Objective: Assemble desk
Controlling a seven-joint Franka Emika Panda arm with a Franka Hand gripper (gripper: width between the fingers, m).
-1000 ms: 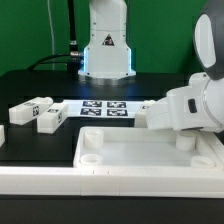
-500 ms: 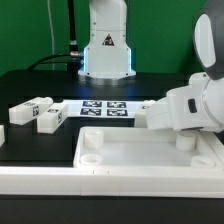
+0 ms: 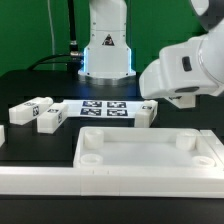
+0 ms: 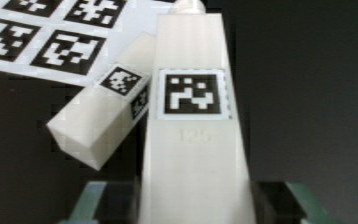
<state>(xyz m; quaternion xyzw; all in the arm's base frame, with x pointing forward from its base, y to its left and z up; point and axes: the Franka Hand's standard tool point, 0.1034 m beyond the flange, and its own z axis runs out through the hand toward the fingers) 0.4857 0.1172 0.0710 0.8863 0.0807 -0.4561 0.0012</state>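
Exterior view: a large white plastic rectangular desk slab with a raised rim is lying along the black table's front edge. Two short square white tagged legs are lying near the exterior view's left edge. A third leg is lying mid-table beside the marker board, with the white robot arm hovering above.

Wrist view: the gripper is straddling a fourth leg, fingers closed and gripping it.

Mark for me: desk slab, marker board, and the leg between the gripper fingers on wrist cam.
desk slab [image 3: 150, 155], exterior view, bare floor inside the raised rim.
marker board [image 3: 104, 107], exterior view, middle of the board between its tags.
leg [image 4: 190, 93], wrist view, centre of its tag.
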